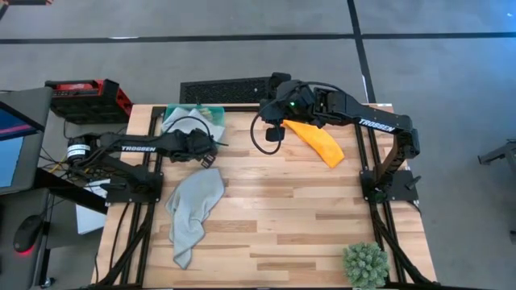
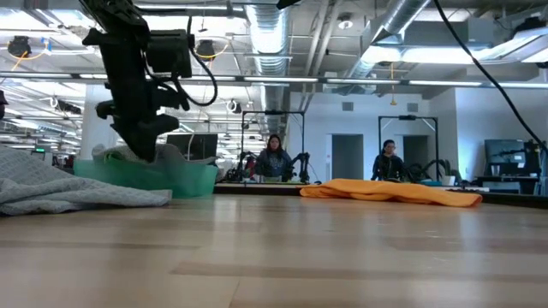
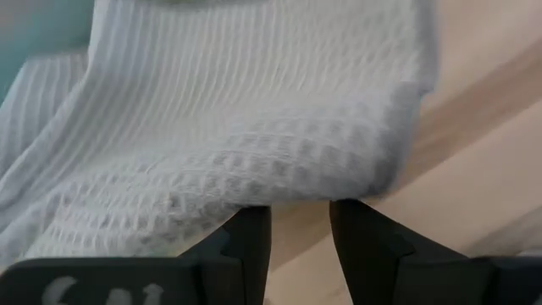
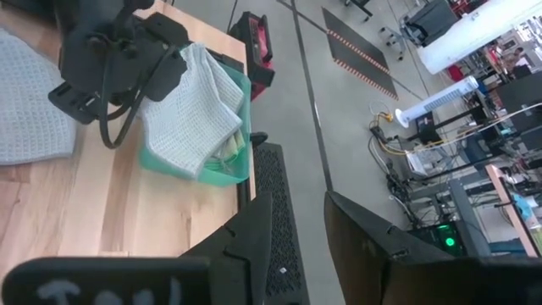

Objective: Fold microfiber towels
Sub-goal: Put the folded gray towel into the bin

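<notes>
One pale grey towel (image 1: pixel 193 209) lies crumpled on the table's left half and also shows in the low view (image 2: pixel 68 192). A second grey towel (image 4: pixel 190 110) lies in the green tray (image 1: pixel 211 121) at the far left, over a light green cloth (image 4: pixel 230 148). The orange towel (image 1: pixel 316 142) lies flat at the far right. My left gripper (image 1: pixel 207 153) is open between the tray and the table towel, with a grey towel's edge (image 3: pixel 322 191) just ahead of its fingertips (image 3: pixel 254 224). My right gripper (image 4: pixel 298 229) is open and empty above the table's far edge, beside the orange towel. My left gripper stands with its two fingertips at the edge of a grey towel. I cannot tell whether they touch it. Nothing lies between the fingers.
A spiky green plant ball (image 1: pixel 367 264) sits at the near right corner. A black ribbed strip (image 1: pixel 226 89) lies beyond the far edge, and a red case (image 1: pixel 85 97) sits off the far left corner. People (image 2: pixel 274 158) sit in the room behind. Bare wood (image 1: pixel 298 209) lies mid-table.
</notes>
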Controlling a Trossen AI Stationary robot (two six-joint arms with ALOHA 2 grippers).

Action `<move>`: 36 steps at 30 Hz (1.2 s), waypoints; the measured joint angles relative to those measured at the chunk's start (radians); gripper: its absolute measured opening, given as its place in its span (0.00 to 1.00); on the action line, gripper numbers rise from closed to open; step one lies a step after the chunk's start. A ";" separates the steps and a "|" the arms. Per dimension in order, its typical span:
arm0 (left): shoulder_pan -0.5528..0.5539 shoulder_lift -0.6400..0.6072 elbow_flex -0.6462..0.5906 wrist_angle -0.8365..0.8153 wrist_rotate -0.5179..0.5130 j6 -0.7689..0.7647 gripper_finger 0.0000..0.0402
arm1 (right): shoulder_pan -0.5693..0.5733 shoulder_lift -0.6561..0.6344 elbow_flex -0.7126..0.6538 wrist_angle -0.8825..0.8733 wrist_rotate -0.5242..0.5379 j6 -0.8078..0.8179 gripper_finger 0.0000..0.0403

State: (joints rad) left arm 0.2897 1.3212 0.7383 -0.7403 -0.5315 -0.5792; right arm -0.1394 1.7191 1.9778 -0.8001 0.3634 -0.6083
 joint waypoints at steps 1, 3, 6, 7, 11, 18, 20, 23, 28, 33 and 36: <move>0.003 0.000 0.000 0.021 -0.002 0.015 0.28 | 0.000 0.000 0.000 0.000 0.000 0.000 0.33; 0.013 0.000 0.000 0.054 -0.004 0.045 0.28 | 0.000 0.000 0.000 0.000 0.000 0.000 0.33; 0.035 0.000 0.000 0.085 -0.013 0.064 0.28 | 0.000 0.000 0.000 0.000 0.000 0.000 0.33; 0.043 0.000 0.000 0.089 -0.022 0.064 0.28 | 0.000 0.000 0.000 0.000 0.000 0.000 0.33; 0.086 0.000 0.000 0.089 -0.035 0.065 0.28 | 0.000 0.000 0.000 0.000 0.000 -0.001 0.33; 0.169 0.010 0.001 0.090 -0.031 0.064 0.28 | 0.000 0.000 0.000 0.000 0.000 0.000 0.33; 0.183 0.022 0.002 0.091 -0.015 0.064 0.28 | 0.000 0.000 0.000 0.000 0.000 0.002 0.33; 0.197 0.053 0.002 0.100 0.045 0.064 0.28 | 0.000 0.000 0.000 0.000 0.000 0.006 0.33; 0.205 0.106 0.010 0.105 0.079 0.082 0.28 | 0.000 0.000 0.000 0.000 0.000 0.006 0.33; 0.182 0.082 0.075 0.070 0.127 0.098 0.28 | 0.000 0.000 0.000 0.000 0.000 0.007 0.33; 0.175 0.064 0.127 0.028 0.127 0.127 0.28 | 0.000 0.000 0.000 0.000 0.000 0.007 0.33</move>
State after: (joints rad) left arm 0.4644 1.3855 0.8649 -0.7121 -0.4044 -0.4520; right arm -0.1398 1.7191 1.9781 -0.8001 0.3637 -0.6010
